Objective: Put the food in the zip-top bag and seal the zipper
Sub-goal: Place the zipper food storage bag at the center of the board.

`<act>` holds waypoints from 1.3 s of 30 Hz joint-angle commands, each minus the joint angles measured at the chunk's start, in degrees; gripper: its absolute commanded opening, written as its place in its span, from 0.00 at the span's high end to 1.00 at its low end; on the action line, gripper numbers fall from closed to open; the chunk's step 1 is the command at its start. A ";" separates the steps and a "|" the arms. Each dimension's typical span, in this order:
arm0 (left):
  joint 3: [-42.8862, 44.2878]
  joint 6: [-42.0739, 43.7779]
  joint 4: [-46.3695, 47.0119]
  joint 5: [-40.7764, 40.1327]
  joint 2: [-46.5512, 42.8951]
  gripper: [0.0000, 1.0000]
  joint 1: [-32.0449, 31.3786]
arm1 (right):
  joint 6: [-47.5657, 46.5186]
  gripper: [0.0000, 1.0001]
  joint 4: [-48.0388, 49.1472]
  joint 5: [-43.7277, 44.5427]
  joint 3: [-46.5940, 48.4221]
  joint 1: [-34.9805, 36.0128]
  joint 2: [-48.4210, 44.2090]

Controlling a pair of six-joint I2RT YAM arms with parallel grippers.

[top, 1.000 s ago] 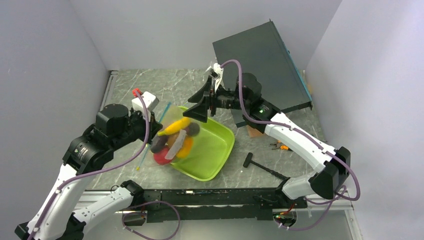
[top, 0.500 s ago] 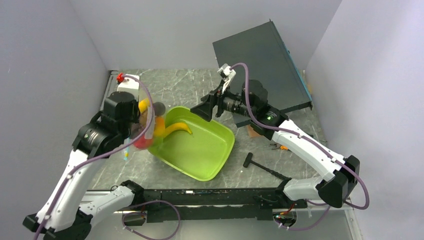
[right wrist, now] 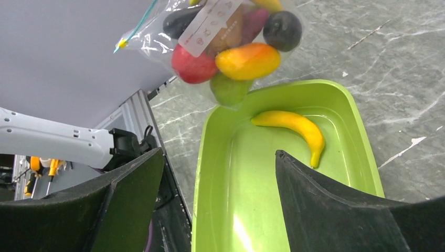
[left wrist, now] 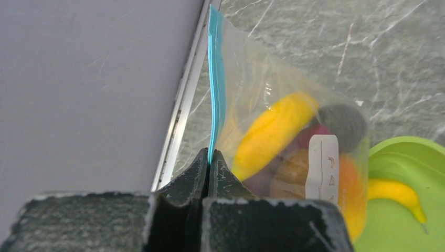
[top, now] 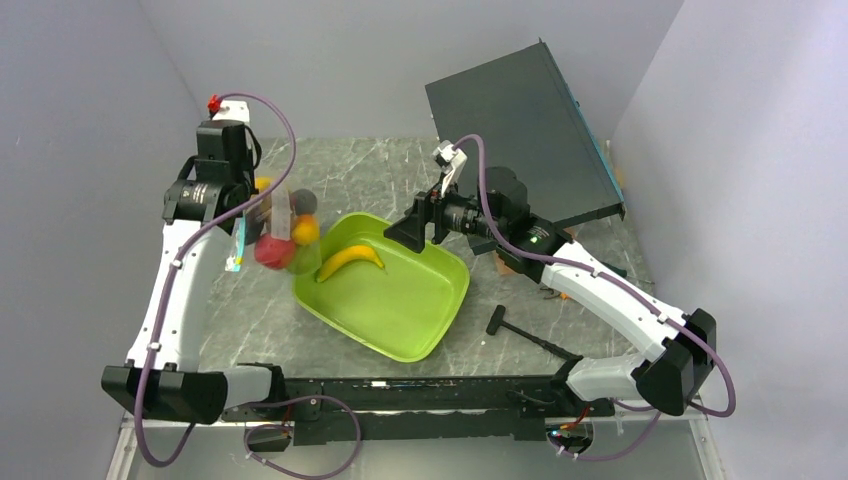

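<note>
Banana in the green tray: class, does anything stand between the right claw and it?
Nothing visible does. The open right claw hangs above the tray, where the banana lies alone. The bag hangs off to the side, pinched in the left claw.

A grey surface [top: 370, 170], marbled with thin white veins, is enclosed by plain pale grey-lavender walls [top: 400, 60] at 9, 12 and 3 o'clock. A dark flat panel [top: 520, 120] is propped at a tilt in the corner at 1 o'clock, and a teal strip is seen along its 3 o'clock edge. A silvery metal rail [top: 222, 165] is laid along the surface's 9 o'clock edge, at the foot of the wall. A black rail [top: 440, 392] is fixed along the 6 o'clock edge. Everything is lit evenly and softly.
</note>
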 commanded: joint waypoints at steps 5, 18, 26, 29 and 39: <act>11.98 -5.98 5.50 10.06 4.67 1.00 5.16 | -0.52 0.20 0.61 0.63 0.72 -0.02 0.55; 22.18 -8.85 8.56 15.29 18.75 1.00 11.60 | 0.25 0.20 1.68 -1.18 -0.42 0.01 1.16; 23.60 -28.66 15.57 36.88 30.00 1.00 17.24 | 0.48 0.20 1.96 -1.27 -0.98 0.02 1.07; 23.15 -41.66 22.21 48.92 34.22 1.00 19.92 | 0.22 0.20 1.53 -1.02 -0.99 0.03 1.04; 13.35 -70.88 52.07 63.94 38.04 1.00 24.57 | 1.10 0.20 2.17 -2.05 -1.14 0.05 1.10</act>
